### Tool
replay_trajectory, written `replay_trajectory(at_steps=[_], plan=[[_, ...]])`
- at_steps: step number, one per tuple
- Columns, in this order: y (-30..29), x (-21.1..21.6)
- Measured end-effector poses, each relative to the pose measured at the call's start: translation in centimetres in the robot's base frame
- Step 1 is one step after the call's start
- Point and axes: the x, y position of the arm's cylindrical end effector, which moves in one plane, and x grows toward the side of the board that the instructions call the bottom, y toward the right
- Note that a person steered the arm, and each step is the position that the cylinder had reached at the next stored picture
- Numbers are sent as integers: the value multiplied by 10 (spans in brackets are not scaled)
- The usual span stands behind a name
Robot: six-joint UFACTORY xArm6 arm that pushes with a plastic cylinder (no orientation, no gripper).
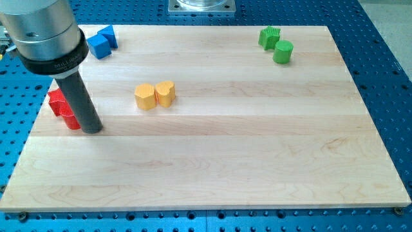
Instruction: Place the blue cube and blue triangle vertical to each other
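The blue cube (98, 46) sits at the board's top left. The blue triangle (109, 35) touches it just up and to the right. My tip (92, 129) rests on the board at the view's left, well below both blue blocks. The dark rod rises from it toward the upper left and covers part of the red blocks.
Two red blocks (62, 106) lie right beside my tip on its left, partly hidden by the rod. A yellow hexagon (145, 96) and yellow heart (165, 93) touch left of centre. A green star (269, 36) and green cylinder (282, 51) sit at top right.
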Motion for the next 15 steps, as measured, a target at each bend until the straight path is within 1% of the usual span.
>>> replay_trajectory(at_steps=[1,2,3,4,5,6,7,8,9,10,11,12,13,14,15], plan=[[0,1],[24,13],[24,-7],[24,-54],[7,-129],[-59,-154],[-67,-221],[33,-211],[87,-178],[-5,-242],[-52,-292],[-53,-294],[-26,-293],[90,-221],[90,-213]])
